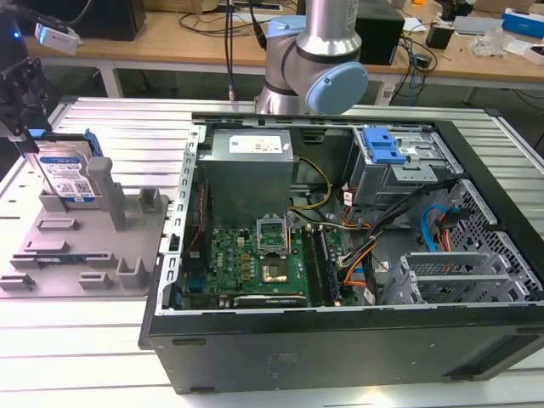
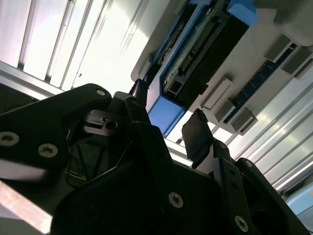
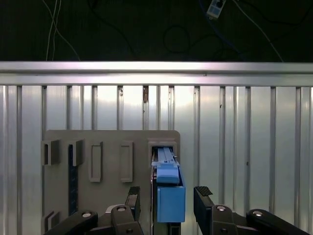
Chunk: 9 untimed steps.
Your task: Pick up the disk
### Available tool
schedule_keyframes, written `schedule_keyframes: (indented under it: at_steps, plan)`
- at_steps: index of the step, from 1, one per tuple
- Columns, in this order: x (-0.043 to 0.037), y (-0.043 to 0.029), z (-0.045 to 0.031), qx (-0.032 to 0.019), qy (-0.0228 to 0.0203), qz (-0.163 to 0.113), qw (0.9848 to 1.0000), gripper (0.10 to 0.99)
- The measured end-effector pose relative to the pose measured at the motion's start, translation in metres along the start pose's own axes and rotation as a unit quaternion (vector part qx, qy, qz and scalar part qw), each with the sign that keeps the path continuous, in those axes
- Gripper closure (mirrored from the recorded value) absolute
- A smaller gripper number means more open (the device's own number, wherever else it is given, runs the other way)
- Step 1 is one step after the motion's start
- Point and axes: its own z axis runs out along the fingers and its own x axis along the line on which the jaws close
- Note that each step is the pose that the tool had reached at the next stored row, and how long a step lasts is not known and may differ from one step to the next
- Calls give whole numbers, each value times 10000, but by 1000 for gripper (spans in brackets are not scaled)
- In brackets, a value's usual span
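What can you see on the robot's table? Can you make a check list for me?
Surface: ribbed metal table.
Job's things: the disk stands on edge in the grey tray.
Clutter: open computer case on the exterior view's right.
Claw: the claw is open, one finger on each side of the disk's blue end, with gaps showing.
Cables: coloured wires inside the case.
Surroundings: wooden bench behind, with boxes and cords.

disk (image 1: pixel 66 174) | silver, white-blue label, blue rails | upright on edge | in grey holder tray (image 1: pixel 85 246)
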Motion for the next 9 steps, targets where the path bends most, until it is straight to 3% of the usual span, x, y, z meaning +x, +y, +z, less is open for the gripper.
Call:
schedule_keyframes:
  at_steps: [9]
  plan:
    - [-2,-1,96,0,0,0,10000,529]
